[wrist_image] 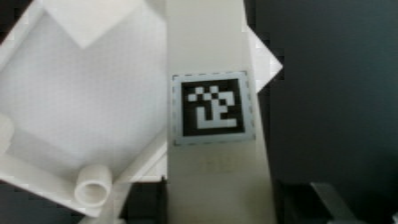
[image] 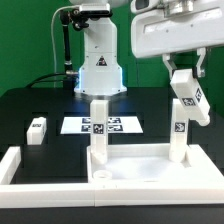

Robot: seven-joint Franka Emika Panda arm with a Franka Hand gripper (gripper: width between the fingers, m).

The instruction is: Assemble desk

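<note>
The desk's white rimmed tabletop (image: 135, 168) lies at the front. One leg (image: 100, 130) stands upright on it at its back left corner. Another leg (image: 178, 138) stands upright at its right end. My gripper (image: 188, 80) hangs at the exterior view's upper right, shut on a tilted leg block (image: 190, 100) just above that right leg. In the wrist view the held leg (wrist_image: 214, 110) with its square tag fills the space between my fingers (wrist_image: 320, 203). The tabletop (wrist_image: 71, 100) and a round socket (wrist_image: 89, 190) show beside it. A loose leg (image: 38, 130) lies on the black table at the exterior view's left.
The marker board (image: 122, 124) lies flat behind the tabletop. The arm's white base (image: 97, 65) stands at the back centre. A low white border wall (image: 18, 165) runs along the front left.
</note>
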